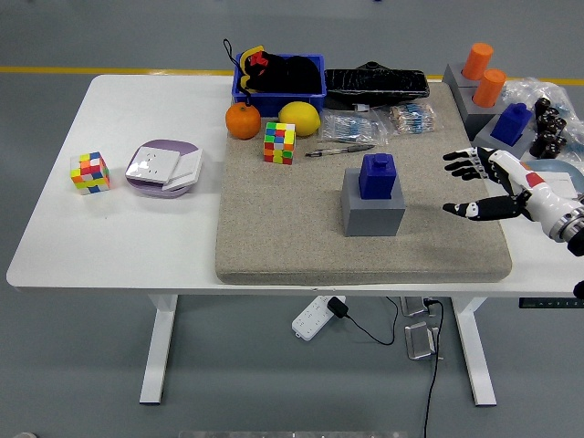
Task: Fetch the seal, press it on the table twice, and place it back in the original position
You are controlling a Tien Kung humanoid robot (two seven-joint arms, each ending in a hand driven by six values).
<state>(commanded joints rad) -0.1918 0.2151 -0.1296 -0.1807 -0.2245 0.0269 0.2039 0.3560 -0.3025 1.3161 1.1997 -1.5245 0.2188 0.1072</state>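
A blue seal (378, 174) stands upright on a grey block (372, 208) in the middle of the beige mat (274, 228). My right hand (470, 185) comes in from the right edge, to the right of the seal and apart from it. Its fingers are spread, thumb low, and it holds nothing. My left arm is out of view.
On the mat's far part lie an orange (243, 120), a lemon (299, 118), a colour cube (279, 143), a pen (338, 151) and bagged parts (383, 121). A blue bin (279, 76) and black tray (376, 83) stand behind. Another blue seal (511, 123) and two orange seals (483, 73) stand at right. A second cube (90, 172) and a white device (162, 168) sit left.
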